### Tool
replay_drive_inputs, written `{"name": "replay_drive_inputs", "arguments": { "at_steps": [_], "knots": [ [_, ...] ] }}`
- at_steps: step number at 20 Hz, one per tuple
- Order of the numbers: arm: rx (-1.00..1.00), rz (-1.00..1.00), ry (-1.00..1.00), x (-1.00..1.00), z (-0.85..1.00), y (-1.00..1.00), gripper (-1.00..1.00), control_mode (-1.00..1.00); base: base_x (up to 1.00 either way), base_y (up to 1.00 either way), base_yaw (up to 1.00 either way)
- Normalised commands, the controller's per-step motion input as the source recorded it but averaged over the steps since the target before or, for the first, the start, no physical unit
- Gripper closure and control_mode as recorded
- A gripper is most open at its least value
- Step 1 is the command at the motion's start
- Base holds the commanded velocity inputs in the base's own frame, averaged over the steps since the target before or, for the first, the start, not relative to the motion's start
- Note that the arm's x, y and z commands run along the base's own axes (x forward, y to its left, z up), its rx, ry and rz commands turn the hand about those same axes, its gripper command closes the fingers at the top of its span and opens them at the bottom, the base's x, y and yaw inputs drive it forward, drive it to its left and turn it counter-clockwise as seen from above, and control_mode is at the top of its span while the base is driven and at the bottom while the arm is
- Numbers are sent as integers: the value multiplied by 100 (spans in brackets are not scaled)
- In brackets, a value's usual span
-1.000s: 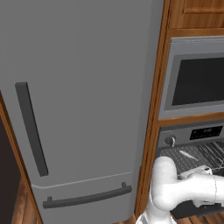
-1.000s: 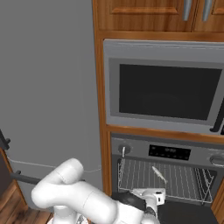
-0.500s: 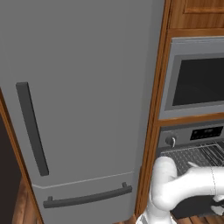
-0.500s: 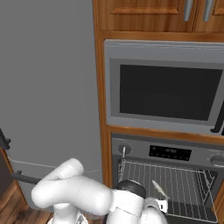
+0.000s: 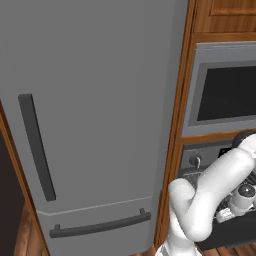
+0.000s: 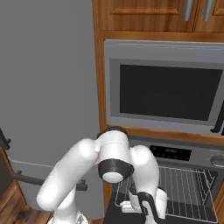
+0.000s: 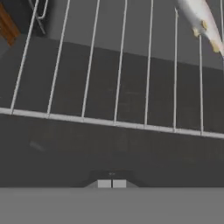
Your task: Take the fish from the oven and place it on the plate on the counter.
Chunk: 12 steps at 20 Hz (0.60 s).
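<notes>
The oven [image 6: 175, 154] stands open under the microwave, and its wire rack [image 6: 186, 192] shows through the opening. In the hand view a slender silvery fish [image 7: 199, 19] lies on the rack [image 7: 118, 87] at the top right, beyond the rack's front bar. My gripper [image 7: 111, 183] is shut with nothing in it, low before the rack's front edge and to the left of the fish. My white arm [image 6: 113, 162] folds in front of the oven [image 5: 197, 161] and covers much of it. The plate and the counter are out of view.
A grey microwave [image 6: 170, 92] with a dark window sits right above the oven. The tall grey fridge [image 5: 90, 125] with dark handles stands to the left, beside a wooden post [image 5: 177, 125]. Wooden cabinets [image 6: 144, 13] hang overhead.
My elbow has risen and swung in front of the oven, hiding the fish in the right base view. The gripper has stayed shut.
</notes>
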Motion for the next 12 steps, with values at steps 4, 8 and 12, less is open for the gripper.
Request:
{"name": "replay_drive_inputs", "arguments": {
  "at_steps": [4,8,12],
  "knots": [
    [-3,0,14,-48,100,-3,100,-100,0,0,0],
    [0,0,-17,-25,77,-44,100,-100,0,0,0],
    [9,0,-28,-6,42,-83,100,-100,0,0,0]
  ]
}}
